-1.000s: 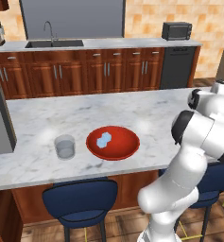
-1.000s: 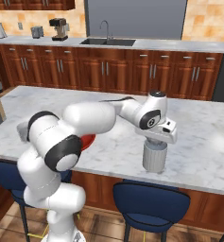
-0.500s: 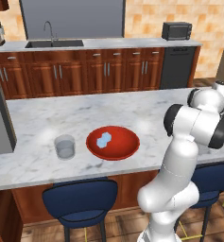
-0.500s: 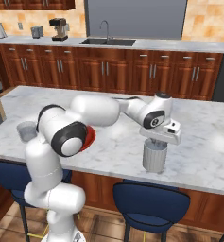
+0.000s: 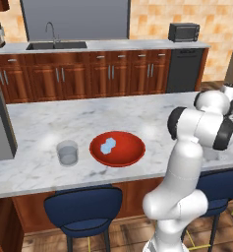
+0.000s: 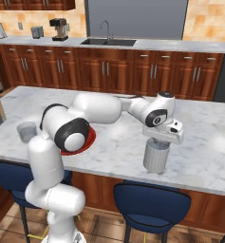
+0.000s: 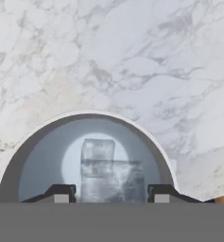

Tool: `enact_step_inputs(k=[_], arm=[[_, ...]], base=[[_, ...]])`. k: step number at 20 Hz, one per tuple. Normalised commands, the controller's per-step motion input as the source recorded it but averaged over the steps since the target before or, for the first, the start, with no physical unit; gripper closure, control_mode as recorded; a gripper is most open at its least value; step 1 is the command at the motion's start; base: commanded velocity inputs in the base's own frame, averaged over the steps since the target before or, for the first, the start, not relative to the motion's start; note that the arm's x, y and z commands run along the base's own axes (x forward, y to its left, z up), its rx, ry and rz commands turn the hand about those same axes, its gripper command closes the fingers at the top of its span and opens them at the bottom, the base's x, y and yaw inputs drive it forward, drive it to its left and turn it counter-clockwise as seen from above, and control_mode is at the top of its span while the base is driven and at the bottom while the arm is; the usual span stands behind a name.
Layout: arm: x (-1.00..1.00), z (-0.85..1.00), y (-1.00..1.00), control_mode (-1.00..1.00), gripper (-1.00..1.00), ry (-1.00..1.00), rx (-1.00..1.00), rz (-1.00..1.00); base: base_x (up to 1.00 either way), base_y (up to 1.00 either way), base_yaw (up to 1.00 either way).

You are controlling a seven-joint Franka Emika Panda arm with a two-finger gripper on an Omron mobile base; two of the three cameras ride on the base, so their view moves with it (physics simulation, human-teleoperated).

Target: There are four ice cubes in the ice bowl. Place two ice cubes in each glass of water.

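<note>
The pincer (image 7: 111, 193) hangs open over the ribbed glass (image 6: 156, 155) at right centre, two ice cubes (image 7: 108, 172) now inside. The arm's elbow has swung. Two cubes (image 5: 107, 145) remain in the red bowl (image 5: 130, 155) for the clear glass (image 5: 67, 152) on the desk (image 5: 54, 118).

red ice bowl (image 5: 130, 155), pale-blue ice cubes (image 5: 107, 146), white-grey marbled counter (image 5: 88, 118)

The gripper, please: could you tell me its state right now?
Gripper: open, holding nothing, poised over the ribbed grey glass with ice cubes inside.
</note>
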Motion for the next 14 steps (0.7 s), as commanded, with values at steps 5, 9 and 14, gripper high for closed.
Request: enact_step_inputs(k=[5,9,14], arm=[[0.01,-0.01,0.0,-1.0,-1.0,0.0,0.0,0.0],[0.0,0.0,0.09,-1.0,-1.0,0.0,0.0,0.0],[-0.49,0.35,0.25,-1.0,-1.0,-0.07,0.02,0.05]], base=[[0.0,0.0,0.0],[0.0,0.0,0.0],[0.0,0.0,0.0]])
